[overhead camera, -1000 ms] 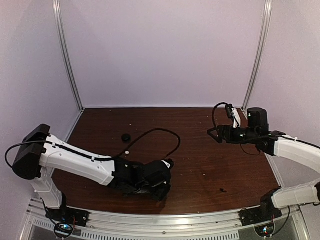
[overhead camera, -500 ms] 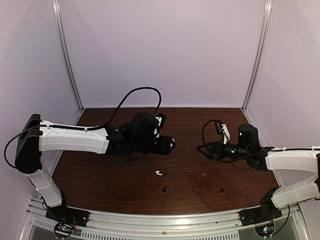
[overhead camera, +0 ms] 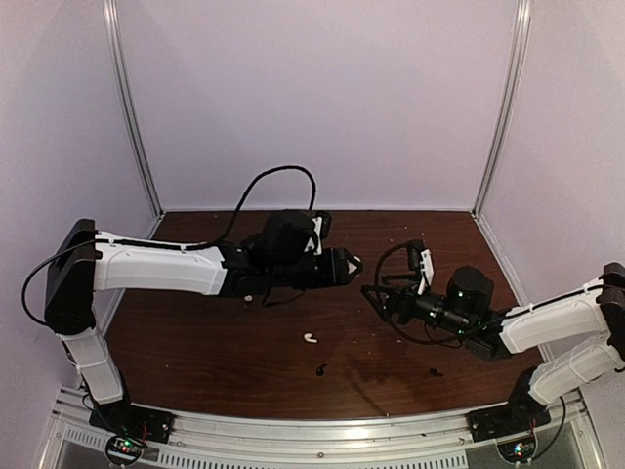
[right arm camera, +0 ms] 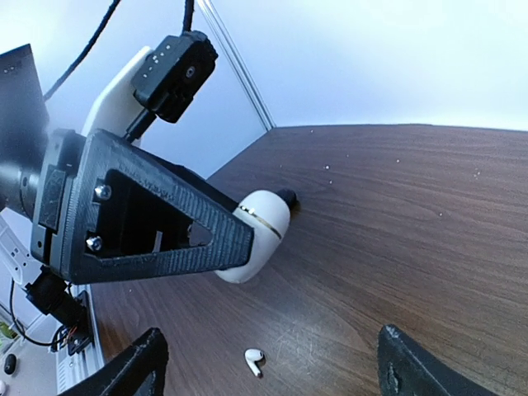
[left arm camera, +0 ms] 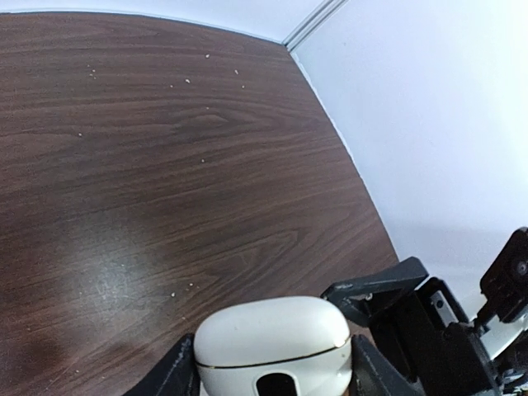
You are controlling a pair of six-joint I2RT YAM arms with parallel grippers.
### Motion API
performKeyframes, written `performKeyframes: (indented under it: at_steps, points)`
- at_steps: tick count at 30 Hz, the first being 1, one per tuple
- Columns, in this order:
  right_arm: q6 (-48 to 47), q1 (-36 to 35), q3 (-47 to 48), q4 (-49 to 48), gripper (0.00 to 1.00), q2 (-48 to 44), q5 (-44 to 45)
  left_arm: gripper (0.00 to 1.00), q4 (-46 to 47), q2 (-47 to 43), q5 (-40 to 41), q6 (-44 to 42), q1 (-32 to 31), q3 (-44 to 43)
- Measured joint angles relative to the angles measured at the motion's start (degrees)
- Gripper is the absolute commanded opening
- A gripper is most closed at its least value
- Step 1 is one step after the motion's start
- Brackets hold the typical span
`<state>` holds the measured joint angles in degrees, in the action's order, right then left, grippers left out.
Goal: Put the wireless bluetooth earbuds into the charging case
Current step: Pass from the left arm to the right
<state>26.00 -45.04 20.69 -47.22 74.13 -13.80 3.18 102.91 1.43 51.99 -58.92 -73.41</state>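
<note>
Centre frame, the left claw point(overhead camera: 344, 266) clamps a white charging case point(left arm camera: 272, 342). The right claw point(overhead camera: 374, 300) gapes empty; a white earbud point(overhead camera: 310, 338) lies lower centre.

The left arm point(overhead camera: 156, 269) stretches toward the middle, and the left gripper point(overhead camera: 344, 266) clamps a white case point(left arm camera: 272, 342). The right arm point(overhead camera: 547, 318) reaches low toward it, the right gripper point(overhead camera: 373, 295) with jaws wide apart.

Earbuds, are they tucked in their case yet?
Not yet. Done: the left end effector holds the white case, lid looking shut. In hand: the open, empty right end effector faces it. Left: a white earbud, a black earbud and a second black earbud lie loose on the table.
</note>
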Motion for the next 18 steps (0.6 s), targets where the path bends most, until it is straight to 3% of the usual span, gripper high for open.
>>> performKeyframes:
  at_steps: [9,18]
  points:
    - [-3.4,-7.6,1.4,-10.5,0.82,6.7,15.6,0.51,6.5,0.1,-3.2,7.9,0.1,0.0]
    - [-6.6,-11.1,3.5,-15.6,0.71,8.6,26.9,0.51,9.6,0.1,-3.9,11.4,0.1,0.0]
